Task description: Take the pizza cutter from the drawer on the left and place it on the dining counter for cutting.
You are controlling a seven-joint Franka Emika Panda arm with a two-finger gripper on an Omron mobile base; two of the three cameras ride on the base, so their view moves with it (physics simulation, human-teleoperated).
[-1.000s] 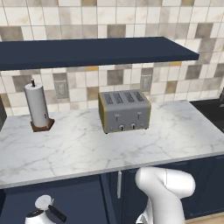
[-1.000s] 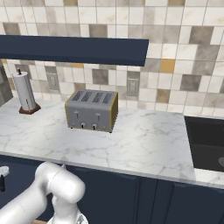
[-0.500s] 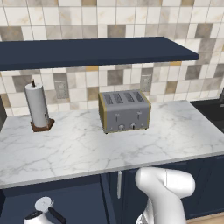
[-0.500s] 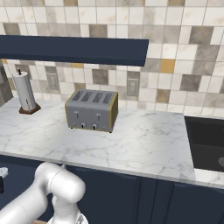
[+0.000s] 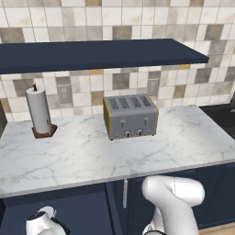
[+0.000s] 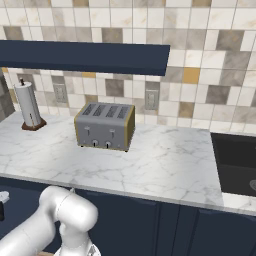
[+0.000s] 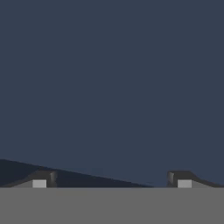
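The arm is folded low in front of the navy cabinets under the marble bench (image 5: 114, 156), and the hand is down at the lower left of the left base view, close to a navy front (image 5: 69, 209) below the bench edge. In the hand view the gripper (image 7: 111, 180) has its two dark fingertips (image 7: 43, 179) standing far apart at the bottom, so it is wide open and holds nothing; ahead of it is a plain navy panel with a slanting darker edge low down, seen from very near. No bar handle can be made out there, so I cannot tell whether that panel is the drawer front or the door beside it. The pizza cutter is not to be seen; judging by the task it is shut away in the drawer. So the step in hand looks like the very first: reaching for the drawer so as to open it. The next move calls for bringing the open fingers either side of the drawer's bar handle, closing on it and pulling straight out, and only then going in for the cutter. On the bench a toaster (image 5: 131, 117) and a paper towel roll (image 5: 39, 111) stand well apart, clear of this work.
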